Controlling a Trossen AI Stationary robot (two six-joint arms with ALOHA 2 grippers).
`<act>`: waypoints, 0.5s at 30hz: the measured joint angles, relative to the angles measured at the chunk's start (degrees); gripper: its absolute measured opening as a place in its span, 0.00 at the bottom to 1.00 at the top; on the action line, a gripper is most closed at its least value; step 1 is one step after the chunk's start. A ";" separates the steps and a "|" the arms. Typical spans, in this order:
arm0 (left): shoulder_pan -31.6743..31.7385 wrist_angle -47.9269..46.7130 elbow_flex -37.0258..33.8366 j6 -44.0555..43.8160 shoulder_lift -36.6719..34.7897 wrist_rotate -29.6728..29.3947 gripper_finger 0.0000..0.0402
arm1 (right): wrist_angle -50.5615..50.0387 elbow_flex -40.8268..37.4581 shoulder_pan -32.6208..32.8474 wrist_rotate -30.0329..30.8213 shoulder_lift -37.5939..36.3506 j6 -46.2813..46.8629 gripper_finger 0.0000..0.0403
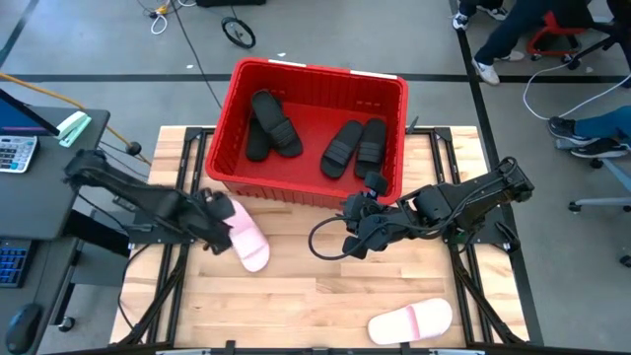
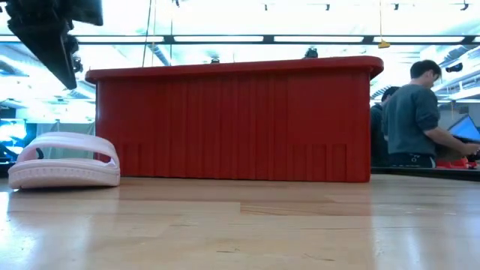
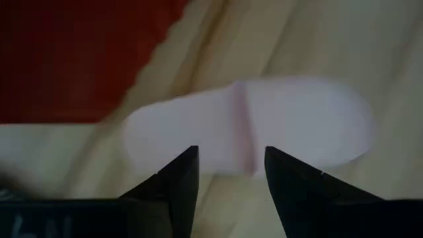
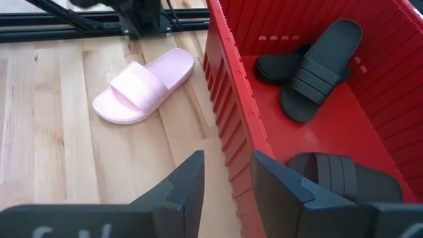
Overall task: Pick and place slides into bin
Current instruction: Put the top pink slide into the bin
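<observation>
Left gripper (image 1: 219,219), jaws partly open, is hovering over a pink slide (image 1: 246,240) by the red bin (image 1: 308,190). Right gripper (image 1: 357,219), jaws parted and empty, is hanging at the bin's front wall. Four black slides (image 1: 273,124) are lying inside; another pink slide (image 1: 411,322) is sitting near the desk (image 1: 296,296) edge, unseen by wrist views.

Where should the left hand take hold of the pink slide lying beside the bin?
Probably the wide strap of the pink slide, from above: it lies sole-down, strap arching up, and the open left hand hovers over it, beside the bin.

No text, label, brand or number can be read anywhere; faint pale marks on both wrist housings stay illegible.
</observation>
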 joint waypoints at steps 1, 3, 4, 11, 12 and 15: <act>0.00 3.50 -2.80 -0.02 -3.38 0.25 0.44 | 0.00 0.00 0.00 0.00 0.00 0.00 0.32; 0.00 10.77 -7.80 0.64 -9.39 1.44 0.44 | 0.00 0.00 0.00 0.00 0.00 0.00 0.32; 0.00 14.25 -9.97 0.74 -12.23 2.22 0.43 | 0.00 0.00 0.00 0.01 0.00 0.00 0.32; -0.02 19.16 -18.33 -3.54 -22.62 5.46 0.46 | 0.02 0.00 -0.04 0.01 0.00 0.00 0.32; 0.00 19.15 -19.05 -4.38 -23.04 5.44 0.46 | 0.02 0.00 -0.04 0.01 0.00 0.00 0.32; 0.00 19.45 -20.71 -5.03 -23.11 5.46 0.47 | 0.02 0.00 -0.04 0.01 0.00 0.00 0.32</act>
